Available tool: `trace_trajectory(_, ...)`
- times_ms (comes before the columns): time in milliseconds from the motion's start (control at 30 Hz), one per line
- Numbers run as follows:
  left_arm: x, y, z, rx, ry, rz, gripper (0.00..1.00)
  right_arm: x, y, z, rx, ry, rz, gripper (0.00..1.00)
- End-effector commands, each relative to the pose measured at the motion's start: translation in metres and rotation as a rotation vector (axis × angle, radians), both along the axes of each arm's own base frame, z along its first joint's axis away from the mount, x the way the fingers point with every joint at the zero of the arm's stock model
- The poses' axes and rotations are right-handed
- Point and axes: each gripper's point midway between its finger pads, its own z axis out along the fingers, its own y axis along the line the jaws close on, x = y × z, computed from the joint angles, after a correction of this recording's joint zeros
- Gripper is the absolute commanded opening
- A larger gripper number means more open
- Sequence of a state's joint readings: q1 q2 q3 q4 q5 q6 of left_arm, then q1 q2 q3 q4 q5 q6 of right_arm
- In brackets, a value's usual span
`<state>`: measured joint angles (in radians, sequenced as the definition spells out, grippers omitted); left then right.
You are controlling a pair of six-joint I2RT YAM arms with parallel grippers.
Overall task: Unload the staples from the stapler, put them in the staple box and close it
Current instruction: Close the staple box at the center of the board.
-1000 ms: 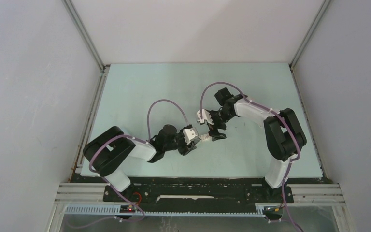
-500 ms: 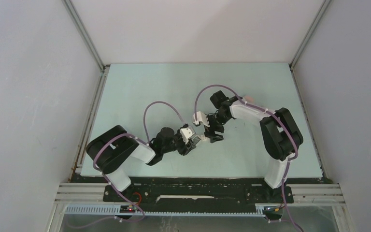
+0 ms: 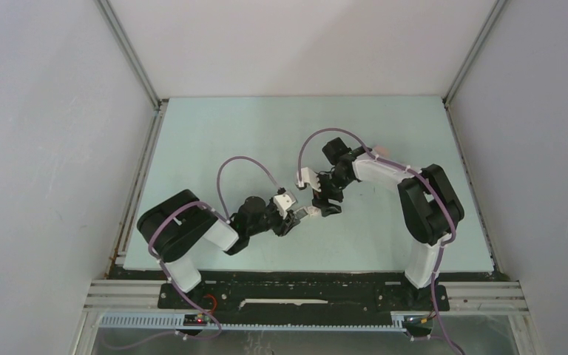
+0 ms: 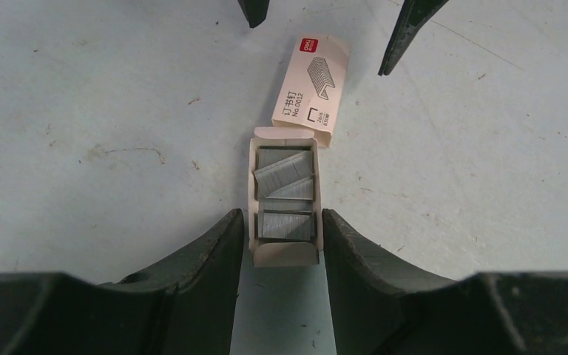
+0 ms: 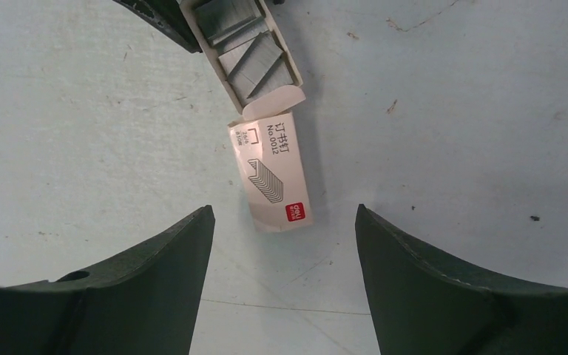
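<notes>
No stapler is in view. A small white-and-red staple box sleeve [image 4: 310,81] lies on the table, with its cream inner tray [image 4: 285,255] slid out toward my left gripper. Grey strips of staples [image 4: 286,224] lie loose in the tray, some askew. My left gripper [image 4: 282,214] is open, its fingers closely flanking the tray's near end with thin gaps. My right gripper [image 5: 283,209] is open wide just short of the sleeve's [image 5: 274,174] red-logo end, holding nothing. The tray with the staples [image 5: 251,52] lies to the left of the sleeve. From above, both grippers meet at the box [image 3: 312,212].
The pale green table [image 3: 229,148] is walled by grey panels on the left, back and right. Both arms reach in to the middle of it from the near edge. The right gripper's fingertips [image 4: 410,29] show at the top of the left wrist view.
The left gripper's jaws have narrowed around the tray and that arm has shifted slightly left. The right gripper has stayed almost in place, its jaws narrowing a little.
</notes>
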<state>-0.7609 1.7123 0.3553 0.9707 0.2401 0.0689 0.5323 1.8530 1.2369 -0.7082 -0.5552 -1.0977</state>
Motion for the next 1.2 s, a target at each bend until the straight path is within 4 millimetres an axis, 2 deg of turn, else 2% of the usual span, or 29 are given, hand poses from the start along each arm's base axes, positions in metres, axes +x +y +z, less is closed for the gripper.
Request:
trace_trajectory(0,0.001,-0.002,0.004,-0.021,-0.027,-0.009,0.48,0.008,0.006,0.015,0.040,-0.114,0.080,0.79)
trace_trajectory(200,-0.001,-0.002,0.001,-0.020,-0.024,-0.023,0.47,0.008,0.006,0.016,0.054,-0.194,0.207,0.79)
trace_trajectory(433,-0.003,-0.003,0.002,-0.031,-0.030,-0.030,0.46,0.000,0.012,0.007,0.037,-0.207,0.252,0.78)
trace_trajectory(667,-0.005,-0.003,0.001,-0.048,-0.022,-0.030,0.45,0.000,0.012,-0.003,0.020,-0.228,0.238,0.76)
trace_trajectory(867,-0.005,-0.004,0.001,-0.057,-0.015,-0.028,0.43,0.002,0.010,-0.010,0.015,-0.251,0.222,0.69)
trace_trajectory(1167,-0.006,-0.006,0.001,-0.065,-0.012,-0.035,0.42,0.003,0.014,-0.008,0.034,-0.260,0.205,0.60)
